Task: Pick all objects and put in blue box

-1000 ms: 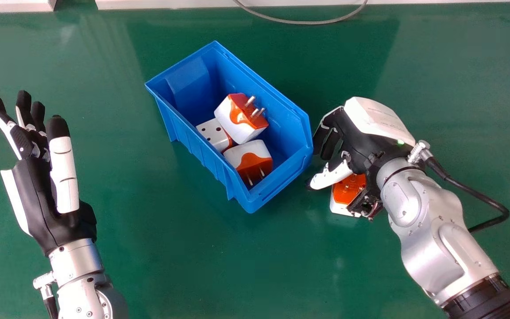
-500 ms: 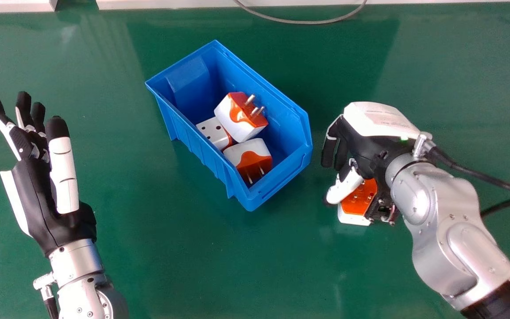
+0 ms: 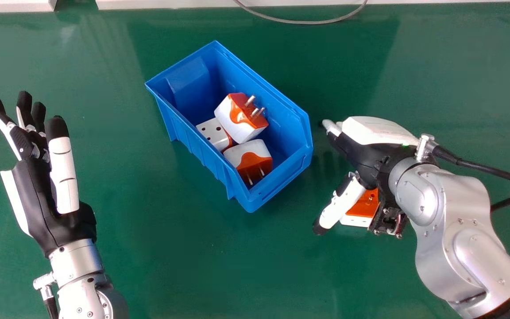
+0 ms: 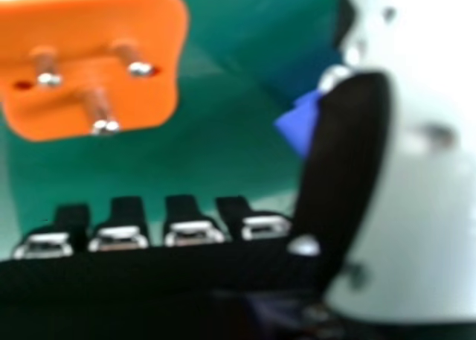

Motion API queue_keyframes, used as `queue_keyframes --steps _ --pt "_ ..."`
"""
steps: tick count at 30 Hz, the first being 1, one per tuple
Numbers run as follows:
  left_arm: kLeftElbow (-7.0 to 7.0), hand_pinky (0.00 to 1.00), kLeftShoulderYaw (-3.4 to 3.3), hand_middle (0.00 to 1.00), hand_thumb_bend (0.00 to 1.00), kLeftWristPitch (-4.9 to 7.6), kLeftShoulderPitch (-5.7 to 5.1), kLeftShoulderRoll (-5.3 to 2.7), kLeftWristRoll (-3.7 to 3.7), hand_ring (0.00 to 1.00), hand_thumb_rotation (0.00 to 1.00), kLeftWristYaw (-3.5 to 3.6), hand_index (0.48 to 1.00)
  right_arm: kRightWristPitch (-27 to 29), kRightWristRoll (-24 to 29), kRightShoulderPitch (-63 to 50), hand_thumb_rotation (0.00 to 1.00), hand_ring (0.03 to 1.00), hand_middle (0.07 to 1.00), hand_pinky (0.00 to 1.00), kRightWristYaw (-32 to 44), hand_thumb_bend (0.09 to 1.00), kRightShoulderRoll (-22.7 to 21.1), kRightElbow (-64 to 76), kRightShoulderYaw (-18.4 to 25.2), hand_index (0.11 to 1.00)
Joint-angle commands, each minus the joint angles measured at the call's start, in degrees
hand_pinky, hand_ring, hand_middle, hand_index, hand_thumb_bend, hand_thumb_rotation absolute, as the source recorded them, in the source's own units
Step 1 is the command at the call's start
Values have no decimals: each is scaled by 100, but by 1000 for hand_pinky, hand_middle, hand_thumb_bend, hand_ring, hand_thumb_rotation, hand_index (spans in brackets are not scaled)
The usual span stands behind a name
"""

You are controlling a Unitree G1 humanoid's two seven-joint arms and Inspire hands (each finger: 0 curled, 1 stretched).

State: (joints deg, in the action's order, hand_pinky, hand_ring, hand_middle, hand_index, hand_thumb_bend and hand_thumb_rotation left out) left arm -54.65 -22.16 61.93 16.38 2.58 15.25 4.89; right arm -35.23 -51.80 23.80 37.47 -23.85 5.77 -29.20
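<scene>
The blue box stands mid-table, set at an angle, with three white and orange plug adapters inside; one adapter lies with its metal pins sticking up. Another adapter sits on the table right of the box, partly hidden under my right hand, whose thumb is stretched out beside it. In the right hand view this adapter shows its orange face and three pins, apart from the fingers of my right hand, which is open. My left hand is open and idle, palm facing sideways, at the left.
Green tabletop surrounds the box. A grey cable loops along the far edge beside white panels. A black cable bows out from my right wrist. Part of the blue box shows behind the thumb in the right hand view.
My right hand has moved away from the box, toward the right and nearer the robot. Its thumb and fingers have straightened from a curl. The left hand and the box have stayed put.
</scene>
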Motion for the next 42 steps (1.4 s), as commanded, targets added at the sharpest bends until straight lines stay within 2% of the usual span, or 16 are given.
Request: queue_keyframes --steps 1,3,6,8,13,16,19,23,26,29,31,36,39,42 --pt "77 920 17 977 748 113 -24 4 -53 971 733 -8 975 60 -124 51 289 1000 1000 1000 -8 1000 -47 60 -7 1000" --pt "99 920 28 977 747 107 -27 2 -46 971 733 12 976 63 -140 56 291 1000 1000 1000 -1 1000 -50 51 -12 1000" --pt "109 926 34 980 737 92 -27 10 -79 974 742 -21 978 76 -157 28 295 1000 1000 1000 4 1000 -56 69 -16 1000" --pt "96 933 36 983 739 96 -20 21 -79 979 749 -11 983 96 -158 2 293 1000 1000 1000 26 1000 -69 79 -19 1000" --pt "112 928 29 981 749 55 -8 -4 44 977 726 76 980 203 -191 -86 293 1000 1000 1000 42 1000 -153 76 -63 1000" --pt "118 926 39 980 749 54 -8 -7 37 976 718 55 979 355 -224 -176 291 1000 1000 1000 41 1000 -281 135 -106 1000" --pt "122 927 55 981 748 52 -5 -3 36 977 720 63 979 515 -273 -310 292 1000 1000 1000 65 1000 -430 222 -126 1000" --pt "118 932 51 979 746 39 24 -24 90 978 713 83 974 537 -327 -412 281 1000 1000 1000 141 1000 -525 280 -96 1000" --pt "104 931 61 979 745 42 20 -9 18 979 713 32 975 538 -369 -457 280 1000 1000 1000 177 1000 -546 305 -51 1000" --pt "93 932 65 981 749 64 21 -2 -17 980 720 8 979 563 -338 -522 271 1000 1000 1000 132 1000 -565 310 8 1000" --pt "104 934 66 982 750 57 13 0 -17 981 723 3 979 594 -333 -565 271 1000 1000 1000 128 1000 -590 306 34 1000" --pt "140 940 69 985 757 39 -11 -6 27 984 722 45 982 704 -324 -683 254 1000 1000 1000 67 1000 -626 323 103 1000" --pt "151 938 77 984 769 41 -34 -3 -21 983 721 5 982 861 -346 -726 247 1000 1000 1000 -54 1000 -664 268 100 997" --pt "155 937 67 984 773 44 -38 -12 29 983 720 39 983 1110 -313 -804 230 1000 1000 1000 -329 1000 -701 220 138 966"
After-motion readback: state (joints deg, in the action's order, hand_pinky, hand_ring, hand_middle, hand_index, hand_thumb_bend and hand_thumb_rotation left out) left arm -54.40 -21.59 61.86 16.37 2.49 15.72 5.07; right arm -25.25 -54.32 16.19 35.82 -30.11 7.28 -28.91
